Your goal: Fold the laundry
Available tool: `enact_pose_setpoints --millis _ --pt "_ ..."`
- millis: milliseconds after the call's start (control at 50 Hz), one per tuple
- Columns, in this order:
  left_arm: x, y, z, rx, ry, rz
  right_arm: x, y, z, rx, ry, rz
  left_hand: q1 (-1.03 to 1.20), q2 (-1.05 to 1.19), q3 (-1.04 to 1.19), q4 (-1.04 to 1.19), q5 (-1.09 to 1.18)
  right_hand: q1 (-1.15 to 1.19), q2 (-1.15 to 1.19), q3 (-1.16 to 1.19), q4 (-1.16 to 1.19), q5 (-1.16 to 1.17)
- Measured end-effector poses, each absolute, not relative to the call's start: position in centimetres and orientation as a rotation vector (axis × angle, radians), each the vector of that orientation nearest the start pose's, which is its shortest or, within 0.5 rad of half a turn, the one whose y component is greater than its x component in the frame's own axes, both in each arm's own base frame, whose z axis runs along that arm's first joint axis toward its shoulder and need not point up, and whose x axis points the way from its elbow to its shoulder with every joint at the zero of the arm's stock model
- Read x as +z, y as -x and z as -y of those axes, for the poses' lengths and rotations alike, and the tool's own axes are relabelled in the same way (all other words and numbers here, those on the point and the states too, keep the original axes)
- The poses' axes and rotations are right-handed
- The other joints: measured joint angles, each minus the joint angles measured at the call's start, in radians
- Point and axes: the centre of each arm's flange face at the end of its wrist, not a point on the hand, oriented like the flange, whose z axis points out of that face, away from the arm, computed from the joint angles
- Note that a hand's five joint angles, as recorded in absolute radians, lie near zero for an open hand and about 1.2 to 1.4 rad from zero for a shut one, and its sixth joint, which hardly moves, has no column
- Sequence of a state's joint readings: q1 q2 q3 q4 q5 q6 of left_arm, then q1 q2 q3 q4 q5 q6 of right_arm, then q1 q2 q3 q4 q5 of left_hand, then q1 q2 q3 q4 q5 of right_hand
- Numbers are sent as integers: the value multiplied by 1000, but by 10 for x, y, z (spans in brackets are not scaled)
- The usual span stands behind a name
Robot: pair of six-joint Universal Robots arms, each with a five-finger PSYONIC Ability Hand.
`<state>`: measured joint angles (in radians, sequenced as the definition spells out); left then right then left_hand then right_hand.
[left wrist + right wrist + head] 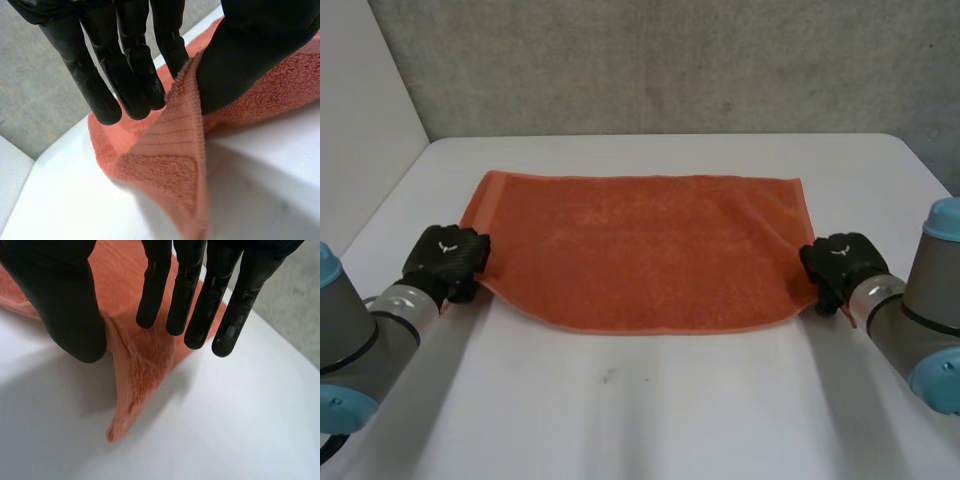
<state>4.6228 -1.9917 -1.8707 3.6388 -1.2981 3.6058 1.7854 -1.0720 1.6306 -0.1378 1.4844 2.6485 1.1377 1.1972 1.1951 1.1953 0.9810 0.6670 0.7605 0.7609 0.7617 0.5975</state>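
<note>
Left hand [445, 258], right hand [838, 262] (towel [640, 250] between)

Setting: robot lab or test cell, as is indicated by bare white table [650, 400], plain grey wall [670, 60] behind it, white side panel [360, 110], left arm [365, 325] and right arm [920, 310] placed at the table.

No readable words, numbers or labels anywhere. Only a small white emblem [448, 243], without any letters, on the back of the black left hand [440, 262], and the same on the black right hand [847, 264].
</note>
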Motion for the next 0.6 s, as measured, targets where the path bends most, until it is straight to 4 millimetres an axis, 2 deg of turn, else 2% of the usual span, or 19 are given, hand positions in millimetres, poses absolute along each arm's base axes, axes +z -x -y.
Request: enact_pose_setpoints --millis 140,200,240,260,300,320,340,440,480,540,600 --pt "133 179 311 -1942 -910 -2237 131 -190 313 -1690 821 -2553 0 0 0 0 0 19 27 29 29 23" --pt "135 178 311 -1944 -908 -2232 130 -186 314 -1660 753 -2546 0 0 0 0 0 121 163 157 156 122" --pt "136 178 311 -1945 -907 -2231 129 -183 315 -1644 721 -2539 0 0 0 0 0 132 173 171 170 133" --pt "136 178 311 -1945 -907 -2231 129 -182 316 -1633 702 -2533 0 0 0 0 0 204 259 265 254 209" --pt "137 178 311 -1946 -907 -2230 129 -181 317 -1624 688 -2525 0 0 0 0 0 204 259 265 254 209" --pt "137 178 311 -1945 -907 -2231 128 -178 318 -1610 668 -2514 0 0 0 0 0 316 410 418 422 375" --pt "137 178 310 -1945 -908 -2232 128 -177 319 -1608 663 -2512 0 0 0 0 0 316 412 424 430 379" --pt "138 178 306 -1921 -912 -2253 133 -173 319 -1613 663 -2509 0 0 0 0 0 316 412 424 432 380" --pt "141 176 299 -1882 -919 -2285 141 -172 316 -1626 680 -2507 0 0 0 0 0 316 412 424 432 380" --pt "145 173 290 -1818 -932 -2325 158 -169 307 -1634 750 -2517 0 0 0 0 0 316 412 424 432 382" --pt "152 166 272 -1678 -971 -2390 173 -163 290 -1582 906 -2571 0 0 0 0 0 316 412 424 432 382"
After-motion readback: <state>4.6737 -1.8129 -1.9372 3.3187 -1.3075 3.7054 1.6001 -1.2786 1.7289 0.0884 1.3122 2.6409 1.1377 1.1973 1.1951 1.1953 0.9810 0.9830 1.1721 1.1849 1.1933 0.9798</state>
